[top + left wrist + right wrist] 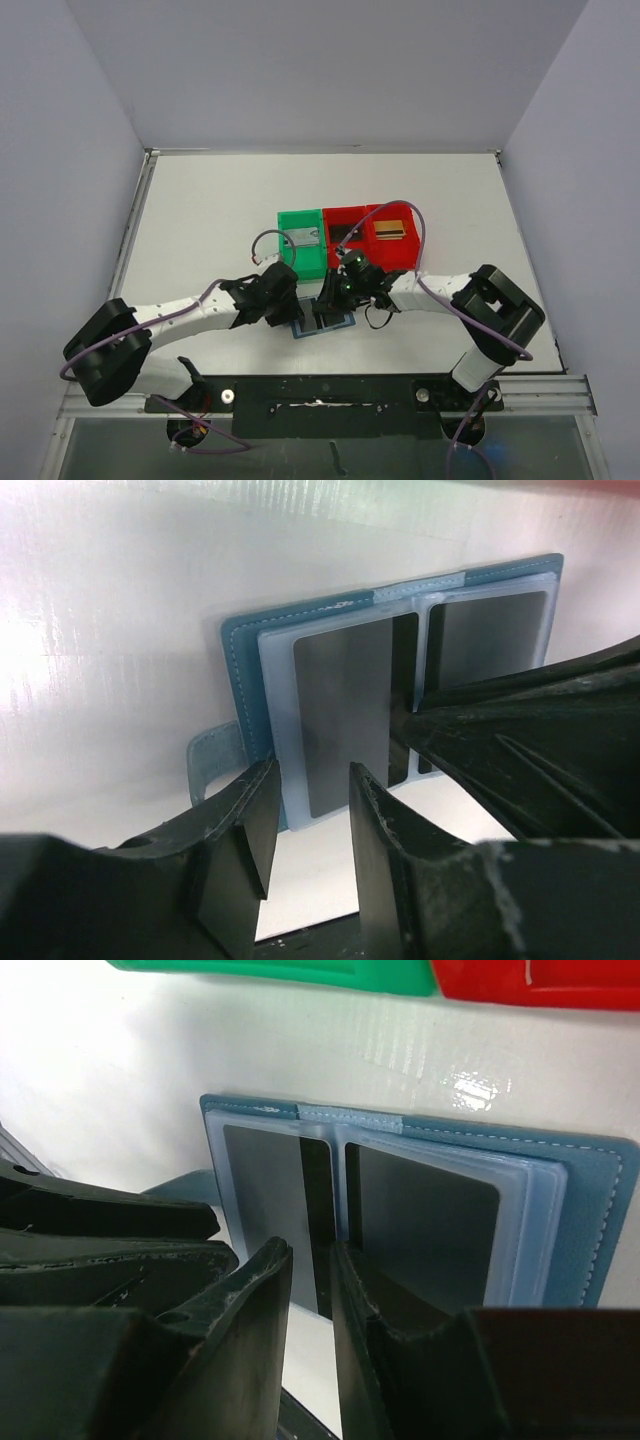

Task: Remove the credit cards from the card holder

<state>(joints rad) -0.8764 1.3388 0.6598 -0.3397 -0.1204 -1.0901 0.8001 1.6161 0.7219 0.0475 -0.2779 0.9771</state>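
Note:
The blue card holder (322,324) lies open and flat on the white table, between both grippers. Each panel has a clear sleeve with a dark grey card, the left card (340,720) and the right card (420,1225). A dark strip (317,1225) runs along the fold between them. My left gripper (310,815) is open, its fingers either side of the left card's near edge. My right gripper (312,1280) has only a narrow gap, set at the near end of the dark strip. I cannot tell whether its fingers touch the strip. Seen from above, the left gripper (298,306) and right gripper (330,300) nearly meet.
Just beyond the card holder stand a green bin (302,243) and two red bins (345,235), the right one (392,232) with something yellowish inside. The green bin's edge (280,972) is close behind the holder. The holder's blue strap tab (210,760) sticks out sideways.

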